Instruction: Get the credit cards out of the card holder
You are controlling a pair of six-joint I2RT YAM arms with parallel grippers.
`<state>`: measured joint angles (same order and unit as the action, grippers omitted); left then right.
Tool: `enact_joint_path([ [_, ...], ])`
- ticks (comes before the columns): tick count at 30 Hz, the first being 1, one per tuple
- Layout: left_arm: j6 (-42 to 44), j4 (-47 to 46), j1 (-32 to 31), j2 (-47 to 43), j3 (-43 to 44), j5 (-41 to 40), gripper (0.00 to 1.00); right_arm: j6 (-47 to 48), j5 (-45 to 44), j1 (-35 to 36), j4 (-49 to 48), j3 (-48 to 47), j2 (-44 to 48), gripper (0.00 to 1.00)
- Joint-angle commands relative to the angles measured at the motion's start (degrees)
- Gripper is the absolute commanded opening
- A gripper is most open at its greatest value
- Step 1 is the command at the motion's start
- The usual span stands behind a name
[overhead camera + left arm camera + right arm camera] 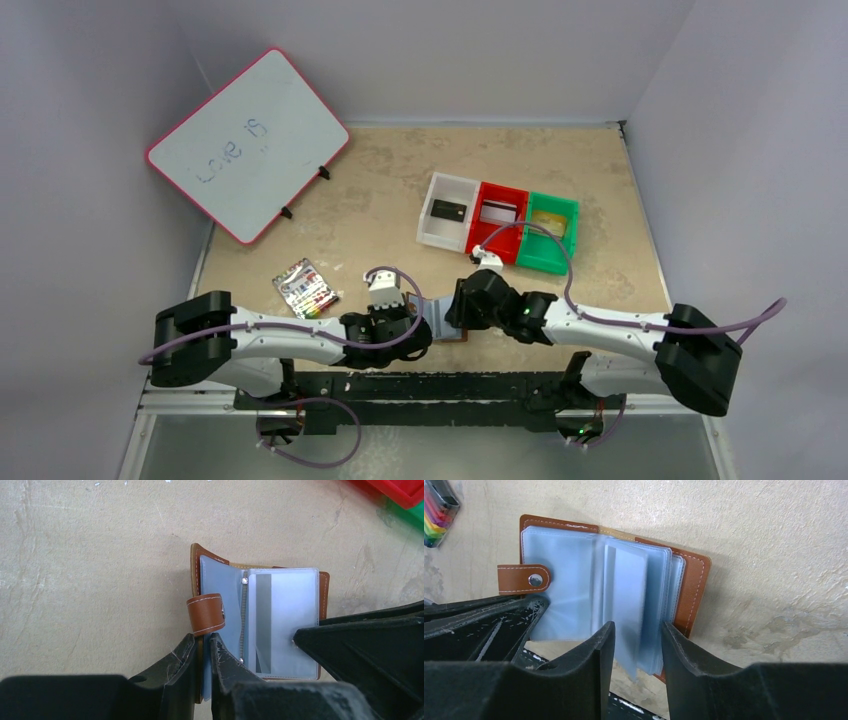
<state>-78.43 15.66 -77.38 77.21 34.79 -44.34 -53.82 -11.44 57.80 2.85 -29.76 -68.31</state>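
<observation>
The brown leather card holder (207,615) is held open above the table with its bluish sleeves fanned out, and shows again in the right wrist view (691,587). My left gripper (202,644) is shut on its left cover and one sleeve, just below the snap tab (206,614). My right gripper (638,632) is open, and several loose sleeves (631,587) hang between its fingers without being pinched. Credit cards lie in the bins: a black one (447,211), a silvery one (499,212) and a gold-tan one (547,222). One sleeve (282,622) shows a grey band; I cannot tell whether a card is inside.
White (425,236), red (479,246) and green (541,266) bins stand in a row behind the holder. A white pack with rainbow stripes (305,288) lies to the left. A tilted whiteboard (245,145) stands at the back left. The table's near edge is close under both grippers.
</observation>
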Motion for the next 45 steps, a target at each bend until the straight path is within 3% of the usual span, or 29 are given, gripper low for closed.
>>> enact_joint_path([
  [1,0.21,0.22,-0.49,-0.74,0.35,0.58,0.12,0.80,-2.55,0.21,0.98,-2.95,0.47,0.43],
  [7,0.30,0.26,-0.49,-0.80,0.52,0.57,0.11,0.51,-5.53,0.30,5.92,-4.56,2.02,0.46],
  [17,0.25,0.34,-0.53,-0.65,0.61,0.74,0.11,-1.34,1.05,0.21,-1.43,1.56,6.21,0.47],
  [33,0.46,0.62,-0.57,-0.73,1.14,0.67,0.11,-2.63,2.66,0.21,-5.74,3.49,3.09,0.42],
  [40,0.54,0.67,-0.57,-0.69,1.26,0.58,0.11,-3.18,-0.19,0.21,-2.19,1.90,1.09,0.46],
  [45,0.58,0.73,-0.57,-0.69,1.34,0.57,0.11,-2.70,2.09,0.21,-5.79,3.07,-0.31,0.45],
])
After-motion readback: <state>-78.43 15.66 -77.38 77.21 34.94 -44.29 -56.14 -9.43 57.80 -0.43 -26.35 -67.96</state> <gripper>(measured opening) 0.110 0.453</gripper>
